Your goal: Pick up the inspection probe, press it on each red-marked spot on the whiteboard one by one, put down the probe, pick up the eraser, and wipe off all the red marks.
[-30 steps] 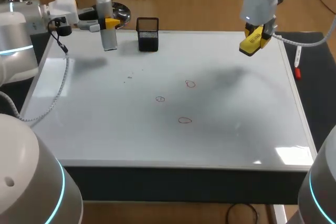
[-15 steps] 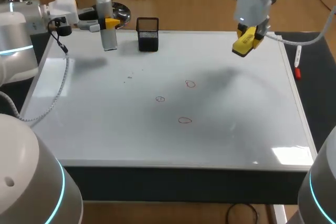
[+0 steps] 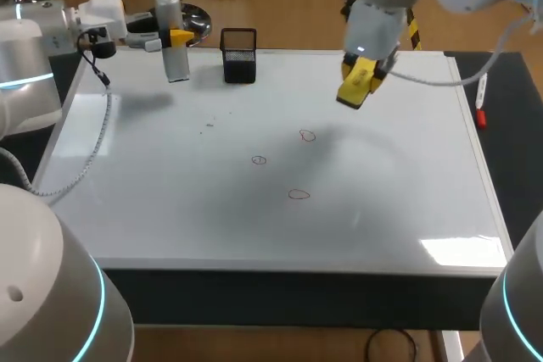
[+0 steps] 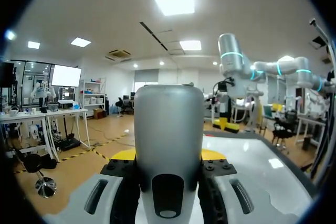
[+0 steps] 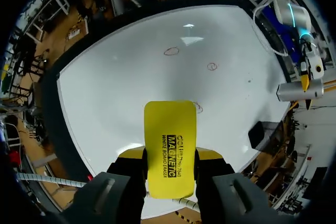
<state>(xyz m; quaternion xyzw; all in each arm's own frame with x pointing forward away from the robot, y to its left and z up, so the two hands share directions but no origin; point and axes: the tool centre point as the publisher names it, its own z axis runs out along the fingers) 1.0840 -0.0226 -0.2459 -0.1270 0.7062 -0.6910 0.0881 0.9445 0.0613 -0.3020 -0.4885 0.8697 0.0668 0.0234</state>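
The wiping step is in hand. The right gripper (image 3: 363,69) hangs over the whiteboard (image 3: 170,201), in the upper middle of the frame. Its two fingers pinch the yellow eraser (image 3: 354,89) from both sides. The eraser is up in the air, I think, and it is not on any mark yet.

Three small red rings are on the board, all of them unwiped. The top mark (image 3: 307,135) is in the middle of the frame, just below the eraser and a bit to the left. The left mark (image 3: 259,159) is lower and further left. The low mark (image 3: 298,194) is lowest of all.

Next, I think, the arm must bring the eraser down flat onto the top mark, push softly and rub. Then it must do the same on the other two.

In the upper left of the frame the left gripper (image 3: 176,38) pinches the grey probe (image 3: 175,61) and holds it upright. I cannot tell if the probe's foot touches the board. A black mesh cup (image 3: 238,57) stands just beside it.

The board is white and shiny, with a bright patch of light in the lower right and a few tiny dark specks (image 3: 209,125) in the upper left. A red pen (image 3: 481,106) lies off the board, at the right edge of the frame.
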